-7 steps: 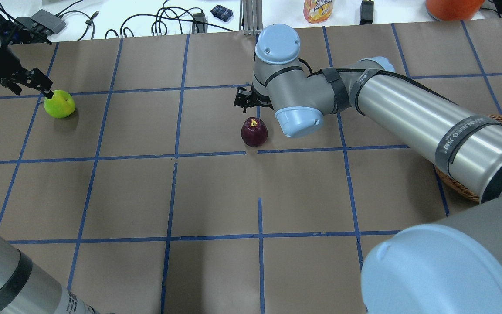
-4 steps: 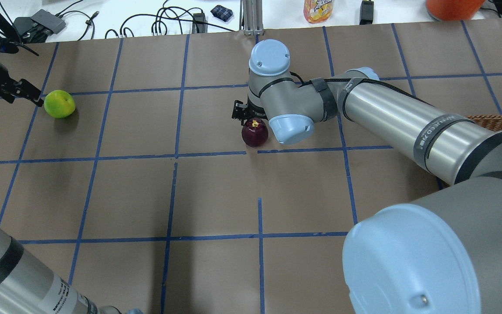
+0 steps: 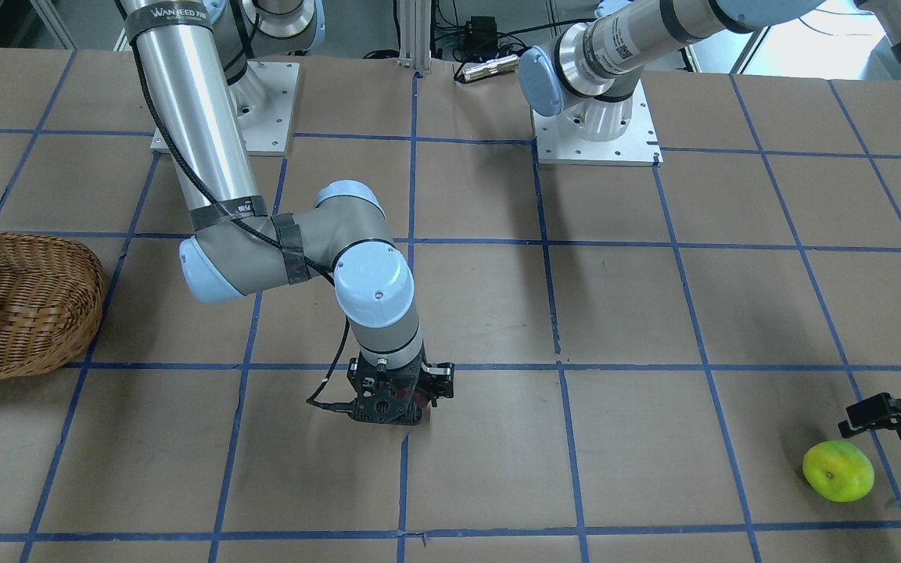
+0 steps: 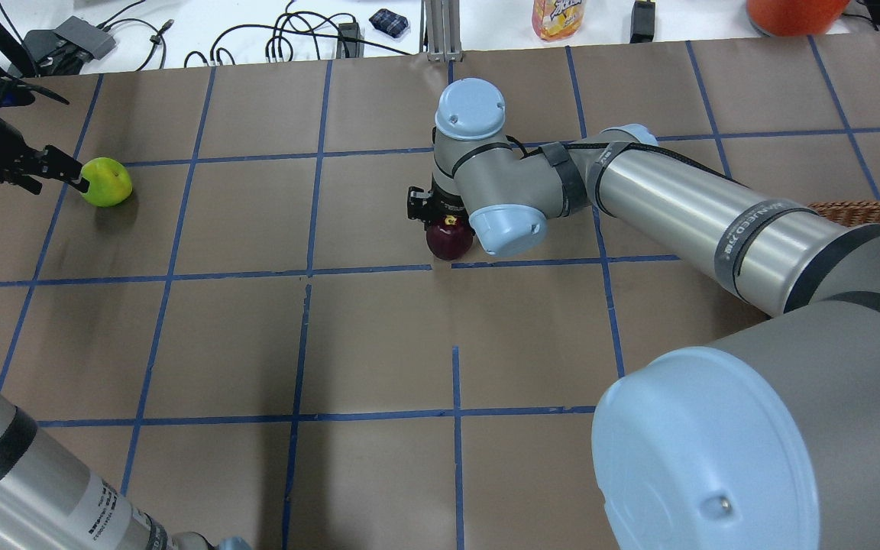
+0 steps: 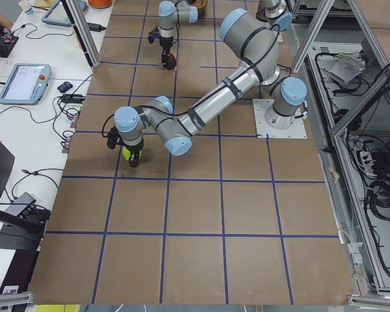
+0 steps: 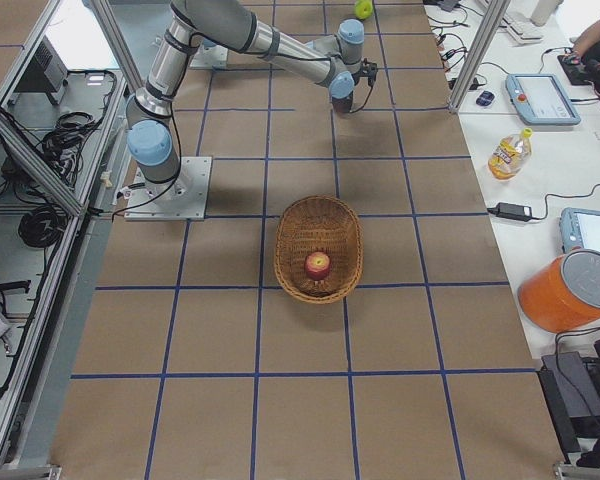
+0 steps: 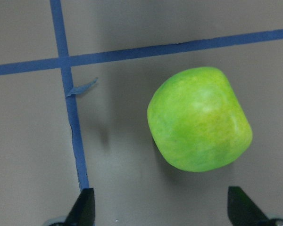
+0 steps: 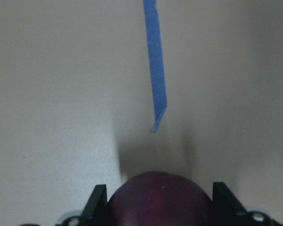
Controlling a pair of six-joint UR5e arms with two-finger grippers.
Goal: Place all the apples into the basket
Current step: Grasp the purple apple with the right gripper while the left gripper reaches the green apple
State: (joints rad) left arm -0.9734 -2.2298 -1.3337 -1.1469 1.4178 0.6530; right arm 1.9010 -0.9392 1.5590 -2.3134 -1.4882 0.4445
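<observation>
The lime-green apple (image 4: 106, 182) lies at the table's far left, also in the left wrist view (image 7: 200, 120). My left gripper (image 4: 66, 174) is open just beside it; the apple lies ahead of its fingertips (image 7: 85, 209), not between them. The dark purple apple (image 4: 449, 239) lies mid-table. My right gripper (image 3: 396, 405) is down over it and open, with one finger (image 8: 100, 200) on each side of the apple (image 8: 160, 200). The red apple (image 6: 318, 265) lies in the wicker basket (image 6: 292, 235), on the robot's right.
The table is covered in brown paper with a blue tape grid. Cables, a drink bottle (image 4: 558, 17) and an orange bucket (image 4: 791, 14) sit beyond the far edge. The right arm's forearm (image 4: 684, 206) reaches across from above the basket (image 4: 879, 214).
My right gripper has come down from behind the purple apple to straddle it. My left gripper drew back from the green apple, then came close again. Neither apple has moved.
</observation>
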